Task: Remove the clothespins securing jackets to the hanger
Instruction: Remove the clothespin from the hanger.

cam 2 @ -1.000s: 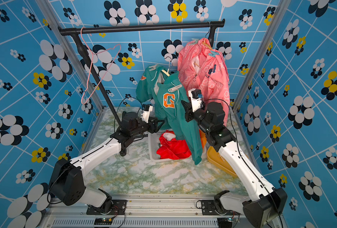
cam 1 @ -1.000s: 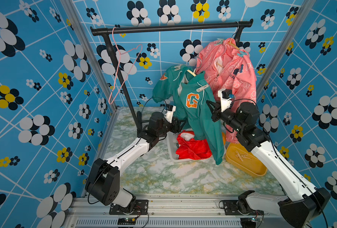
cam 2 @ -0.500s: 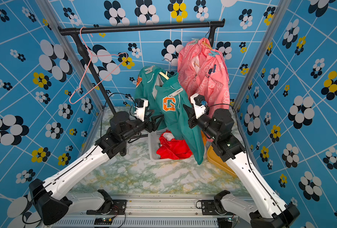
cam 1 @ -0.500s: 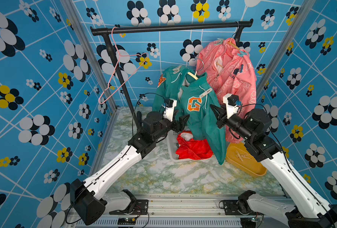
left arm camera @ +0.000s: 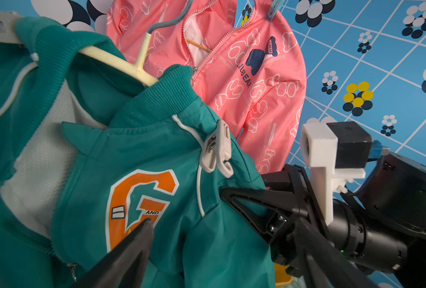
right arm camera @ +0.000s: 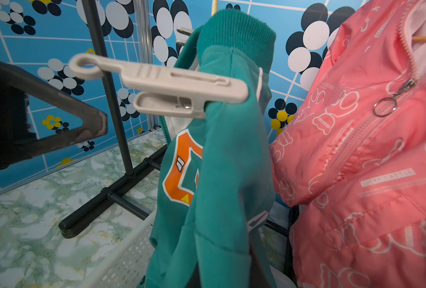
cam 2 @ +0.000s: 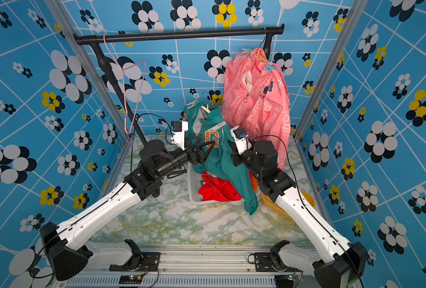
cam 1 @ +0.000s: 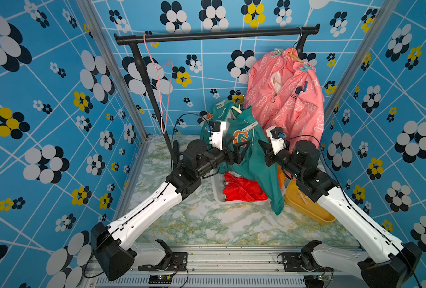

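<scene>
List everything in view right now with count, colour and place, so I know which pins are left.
rack: 1, black, back of the table
wire hanger: 1, pink, empty, on the rail
pink jacket: 1, white print, hanging from the rail
teal clothespins: 2 seen, on the pink jacket's shoulders
green jacket: 1, orange G, on the cream hanger
cream hanger: 1, hook off the rail
whitish clothespins: 2, one on each shoulder of the green jacket
red jacket: 1, in the basket
basket: 1, white, mid-table
tray: 1, yellow, beside the basket
table: 1, green-white marble
left gripper: open, at the G
right gripper: shut on the green jacket
</scene>
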### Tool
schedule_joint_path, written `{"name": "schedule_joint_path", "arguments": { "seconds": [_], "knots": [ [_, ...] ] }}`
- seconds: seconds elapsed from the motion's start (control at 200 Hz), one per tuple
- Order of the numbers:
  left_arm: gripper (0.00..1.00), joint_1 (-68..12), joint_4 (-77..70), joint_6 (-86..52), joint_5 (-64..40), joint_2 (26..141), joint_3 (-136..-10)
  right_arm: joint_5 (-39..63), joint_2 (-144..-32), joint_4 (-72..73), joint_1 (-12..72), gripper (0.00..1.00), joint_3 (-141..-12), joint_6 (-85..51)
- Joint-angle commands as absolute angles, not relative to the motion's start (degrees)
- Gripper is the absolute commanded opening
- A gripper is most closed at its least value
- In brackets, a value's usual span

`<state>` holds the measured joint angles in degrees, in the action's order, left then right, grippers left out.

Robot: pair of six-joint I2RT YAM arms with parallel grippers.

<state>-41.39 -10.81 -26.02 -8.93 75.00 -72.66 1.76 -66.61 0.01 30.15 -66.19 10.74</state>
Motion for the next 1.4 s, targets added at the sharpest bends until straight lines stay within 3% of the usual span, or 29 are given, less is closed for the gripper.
{"name": "schedule_joint_path", "arguments": {
  "seconds": [0.0, 0.255, 0.47, 0.889, 1.234, 1.394],
  "knots": [
    [0.91, -41.46, -13.99, -26.28, -5.63, 76.79, -75.61, 0.0, -64.62, 7.12, 32.44, 0.0, -66.64, 10.42],
    [0.89, -41.27, -19.64, -29.6, -4.77, 78.16, -74.91, -4.91, -65.3, 8.19, 37.7, 0.0, -65.48, 14.53],
    [0.83, -38.98, -23.09, -34.41, -3.35, 75.06, -70.54, -5.71, -64.43, 10.21, 38.14, 0.0, -63.75, 14.54],
    [0.75, -31.99, -23.53, -53.76, -21.38, 79.88, -72.9, -6.94, -64.96, 11.48, 38.14, 0.0, -63.63, 16.4],
    [0.7, -31.46, -27.51, -60.55, -25.47, 78.57, -70.14, -8.51, -67.72, 11.95, 38.1, 0.0, -64.82, 17.5],
    [0.61, -30.65, -30.94, -66.02, -27.92, 79.93, -69.47, -8.54, -68.12, 13.12, 38.08, 0.0, -64.58, 17.33]
  ]
}}
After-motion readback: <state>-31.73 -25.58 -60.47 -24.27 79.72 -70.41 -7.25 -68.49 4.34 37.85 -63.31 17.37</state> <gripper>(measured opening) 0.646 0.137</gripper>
